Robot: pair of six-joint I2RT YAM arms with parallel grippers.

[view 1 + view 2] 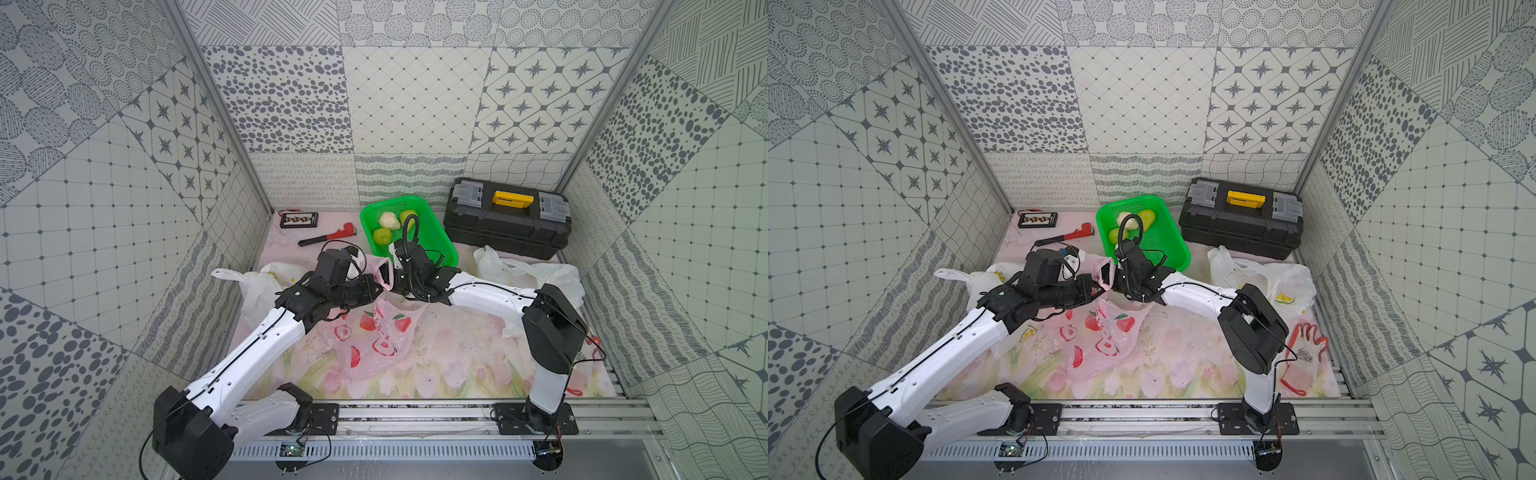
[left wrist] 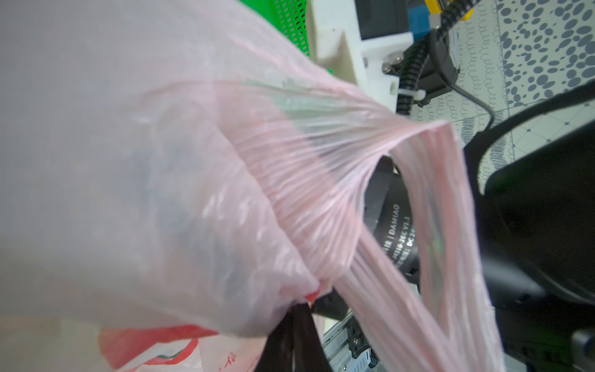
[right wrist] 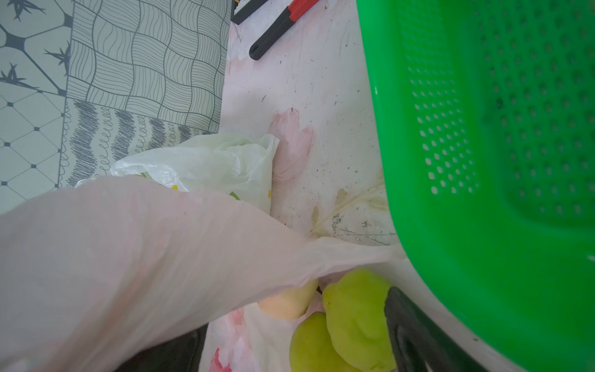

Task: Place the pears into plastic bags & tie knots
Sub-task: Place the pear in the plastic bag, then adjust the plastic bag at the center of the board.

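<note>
**A:** How many pears (image 3: 354, 309) show, and where?

**B:** Six. Three lie inside the pink bag (image 1: 374, 332), which sprawls at the middle of the tabletop (image 1: 457, 353). The right wrist view shows them at its mouth, two yellow-green and one cream. Three more sit in the green basket (image 1: 434, 239) at the middle of the far edge, again two yellow-green and one cream.

**A:** And the bags?

**B:** Three. Besides the pink one there are two white bags, one slumped by the left edge (image 1: 262, 286) and one by the right edge (image 1: 528, 274).

**A:** What are the grippers doing?

**B:** The left gripper (image 1: 376, 286) is pinched tight on bunched pink film at the bag's mouth and holds a handle loop up off the tabletop. The right gripper (image 1: 398, 279) sits just beside it over the mouth. Its fingers are spread wide and clamp nothing. Pink film drapes over one finger, and the bagged pears show between the two.

**A:** Anything else?

**B:** One black toolbox (image 1: 507, 224) with a yellow handle stands in the far right corner. One red-and-black wrench (image 1: 328, 237) lies toward the far left corner. One glove (image 1: 1306, 353) lies at the right edge.
</note>
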